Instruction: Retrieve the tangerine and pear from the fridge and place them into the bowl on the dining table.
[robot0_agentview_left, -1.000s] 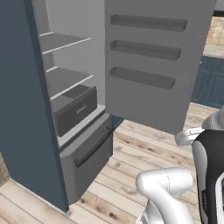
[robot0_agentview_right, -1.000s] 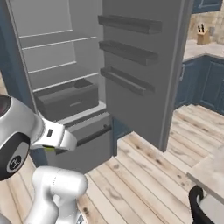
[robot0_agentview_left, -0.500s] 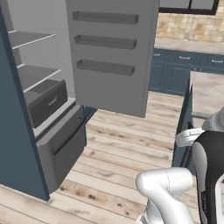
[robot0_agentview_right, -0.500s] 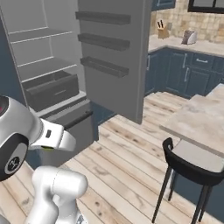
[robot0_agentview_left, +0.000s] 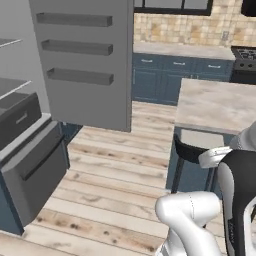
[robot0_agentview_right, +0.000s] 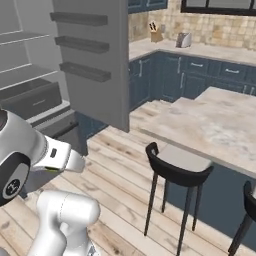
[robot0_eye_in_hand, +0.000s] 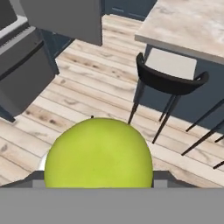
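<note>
The pear (robot0_eye_in_hand: 99, 154), a bright yellow-green ball, sits close in front of the hand camera and hides the fingertips. My gripper (robot0_agentview_right: 54, 168) is shut on the pear, held up in front of the base above the wood floor. A sliver of the pear (robot0_agentview_right: 51, 171) peeks out under the white hand. The fridge (robot0_agentview_left: 30, 125) stands at the left with its door (robot0_agentview_left: 85, 60) swung open and a dark drawer (robot0_agentview_left: 19, 118) inside. The dining table (robot0_agentview_left: 220, 102) with its beige marble top lies ahead to the right. The tangerine and the bowl are out of view.
Black stools (robot0_agentview_right: 175, 172) (robot0_eye_in_hand: 168, 81) stand along the near side of the dining table (robot0_agentview_right: 215, 125). Dark blue cabinets (robot0_agentview_left: 160, 80) with a counter run along the back wall. Bare wood floor (robot0_agentview_left: 115, 165) stretches between the fridge and the table.
The whole picture has swept away from the fridge toward the dining table, so the base has moved and turned. The gripper stays shut on the pear.
</note>
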